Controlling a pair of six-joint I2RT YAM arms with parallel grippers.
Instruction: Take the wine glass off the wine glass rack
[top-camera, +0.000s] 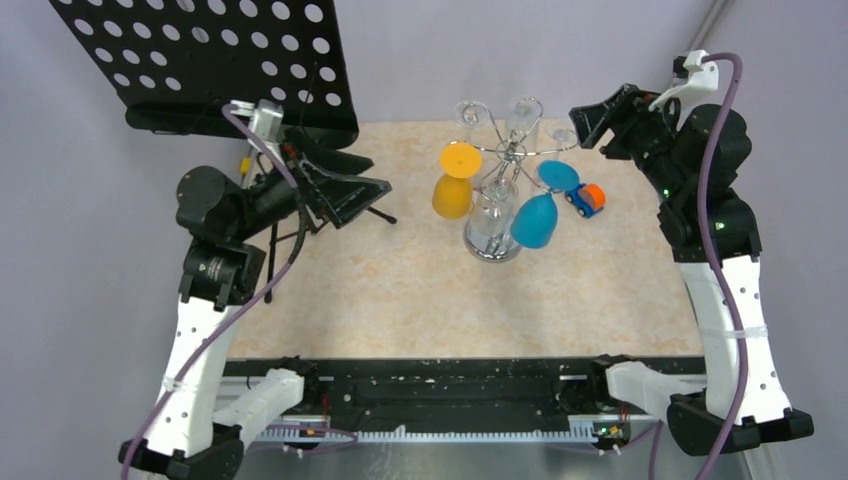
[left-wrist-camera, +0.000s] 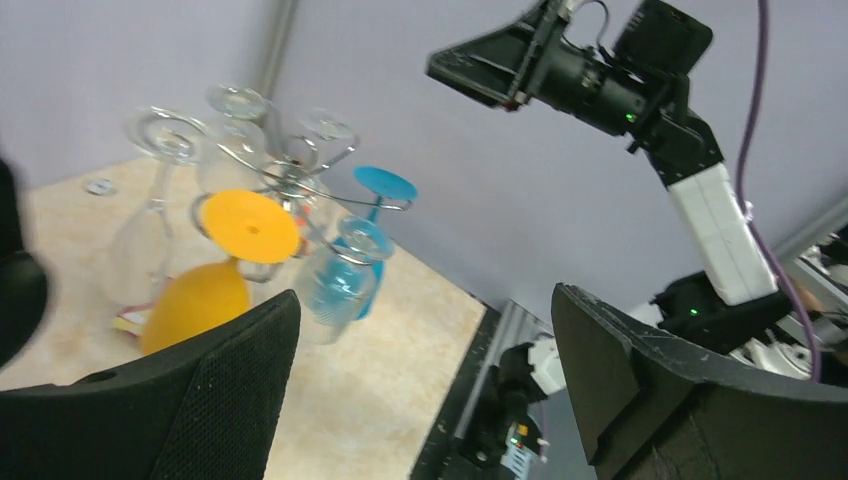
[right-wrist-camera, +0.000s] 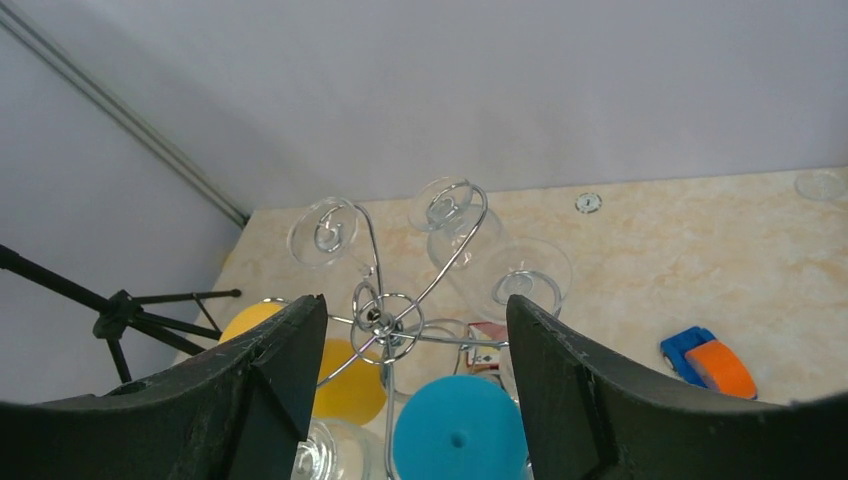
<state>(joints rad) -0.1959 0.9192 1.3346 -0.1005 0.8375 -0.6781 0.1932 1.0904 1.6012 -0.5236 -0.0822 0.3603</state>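
- The wine glass rack (top-camera: 508, 152) stands on the table (top-camera: 400, 290), a little toward 12 o'clock from centre. Glasses hang upside down from its curled arms.
- The blue wine glass (top-camera: 535, 220) hangs at 4 o'clock of the hub and an orange glass (top-camera: 452, 195) at 9 o'clock. Clear glasses (top-camera: 470, 112) hang toward 12 o'clock.
- The right gripper (top-camera: 592, 125) hovers above the rack at 2 o'clock, jaws spread wide, holding nothing.
- The left gripper (top-camera: 348, 190) is at 9 o'clock, well apart from the rack, jaws fully spread and empty.
- We judge the step in hand to be the right arm's approach to the blue glass.
- To do it well, we would descend onto the stem just under the foot and close gently. We would then slide the foot outward along the wire toward 4 o'clock before lifting; a straight pull would likely snag.
- Watch points: the toy car (top-camera: 585, 198) lies near the exit path, and a clear bowl hangs close beside the blue one. The rack may tip, so the left arm could steady it.
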